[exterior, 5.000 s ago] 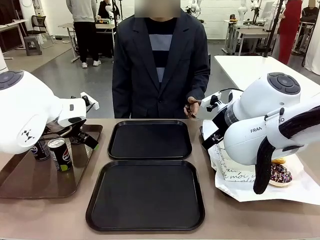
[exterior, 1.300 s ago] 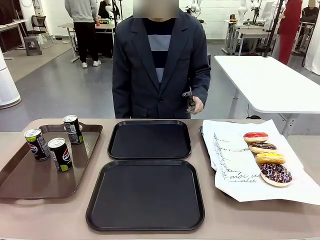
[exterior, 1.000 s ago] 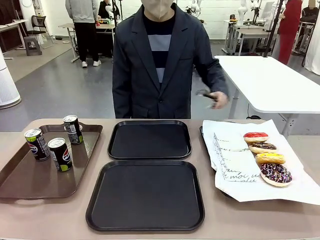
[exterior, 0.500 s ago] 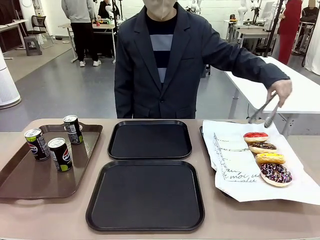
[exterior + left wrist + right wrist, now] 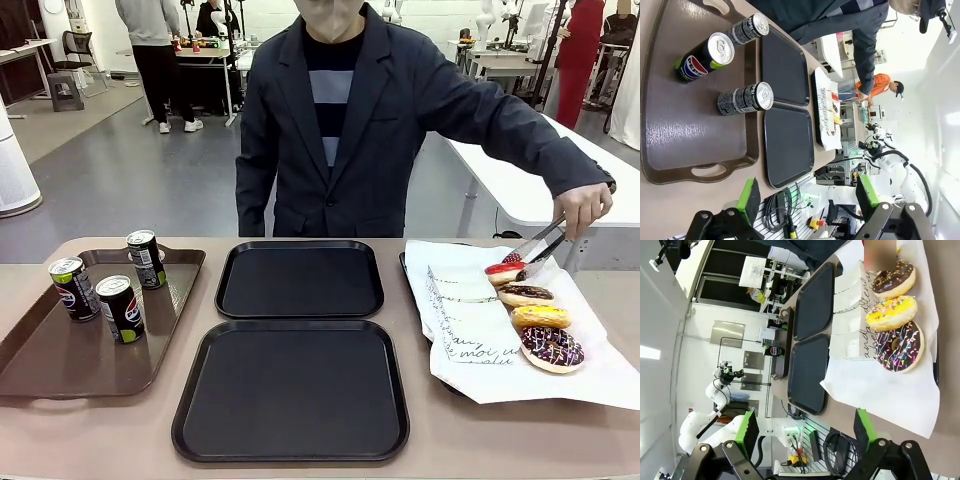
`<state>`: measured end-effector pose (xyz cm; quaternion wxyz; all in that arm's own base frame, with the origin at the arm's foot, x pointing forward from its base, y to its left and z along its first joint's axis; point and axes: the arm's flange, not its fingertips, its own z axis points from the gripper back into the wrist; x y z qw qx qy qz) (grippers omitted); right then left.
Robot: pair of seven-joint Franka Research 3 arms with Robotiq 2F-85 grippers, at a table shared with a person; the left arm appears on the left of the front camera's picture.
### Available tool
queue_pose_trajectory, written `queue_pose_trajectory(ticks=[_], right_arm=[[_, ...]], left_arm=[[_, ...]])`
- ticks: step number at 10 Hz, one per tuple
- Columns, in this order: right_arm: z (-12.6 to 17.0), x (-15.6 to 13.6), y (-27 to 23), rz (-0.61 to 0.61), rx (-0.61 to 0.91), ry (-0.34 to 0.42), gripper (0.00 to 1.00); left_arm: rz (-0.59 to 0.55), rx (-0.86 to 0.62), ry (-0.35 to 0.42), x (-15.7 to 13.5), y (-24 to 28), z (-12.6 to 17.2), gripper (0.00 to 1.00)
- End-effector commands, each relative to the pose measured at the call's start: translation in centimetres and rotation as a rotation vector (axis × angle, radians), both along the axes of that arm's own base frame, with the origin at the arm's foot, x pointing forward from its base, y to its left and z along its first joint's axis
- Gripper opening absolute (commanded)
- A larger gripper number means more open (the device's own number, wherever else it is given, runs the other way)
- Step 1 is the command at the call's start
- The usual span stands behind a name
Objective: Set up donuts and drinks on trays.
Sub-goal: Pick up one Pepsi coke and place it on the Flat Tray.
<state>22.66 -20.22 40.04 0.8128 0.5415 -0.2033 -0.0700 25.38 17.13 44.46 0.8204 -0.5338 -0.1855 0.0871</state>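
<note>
Left pincer (image 5: pixel 807 197): jaws wide apart, nothing held.
Right pincer (image 5: pixel 805 432): jaws wide apart, nothing held.
Near tray (image 5: pixel 290 390): black, centre front of surface (image 5: pixel 100 435).
Cans (image 5: pixel 120 308): three upright on brown tray (image 5: pixel 40 355), left.
Donuts (image 5: pixel 540 317): four in a row on white paper (image 5: pixel 470 345), right.
Far tray (image 5: pixel 299 280): just behind the first.
Tongs (image 5: pixel 537 243): in person's hand (image 5: pixel 583 210), tips at red donut (image 5: pixel 503 270).

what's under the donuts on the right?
A white paper sheet lies under the four donuts. A dark edge peeks out beneath the paper; the rest of it is covered.
</note>
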Motion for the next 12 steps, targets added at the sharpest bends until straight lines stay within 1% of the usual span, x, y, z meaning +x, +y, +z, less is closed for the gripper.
queue_pose_trajectory(ticks=[1, 4, 5, 7, 8, 9, 10, 11, 12], right_arm=[[0.0, 0.0, -0.1, -0.001, 0.011, -0.021, 1.00], [0.0, 0.0, -0.1, -0.001, 0.011, -0.021, 1.00], [0.0, 0.0, -0.1, -0.001, 0.011, -0.021, 1.00], [0.0, 0.0, -0.1, -0.001, 0.011, -0.021, 1.00], [0.0, 0.0, -0.1, -0.001, 0.011, -0.021, 1.00], [0.0, 0.0, -0.1, -0.001, 0.011, -0.021, 1.00], [0.0, 0.0, -0.1, -0.001, 0.011, -0.021, 1.00], [0.0, 0.0, -0.1, -0.001, 0.011, -0.021, 1.00], [0.0, 0.0, -0.1, -0.001, 0.011, -0.021, 1.00]], left_arm=[[-0.003, -0.010, -0.022, 0.0, 0.3, 0.0, 1.00], [-0.003, -0.010, -0.022, 0.0, 0.3, 0.0, 1.00], [0.000, 0.000, 0.000, 0.0, 0.0, 0.0, 1.00], [0.012, 0.107, 0.040, 1.3, -1.1, 2.6, 1.00], [-0.013, 0.173, 0.065, 1.8, -2.1, 3.8, 1.00], [0.000, 0.224, 0.073, 2.5, -3.4, 5.3, 1.00], [-0.011, 0.300, 0.090, 3.3, -4.2, 6.8, 1.00], [-0.043, 0.428, 0.147, 4.7, -5.2, 7.9, 1.00], [-0.020, 0.480, 0.163, 6.0, -6.3, 8.7, 1.00]])
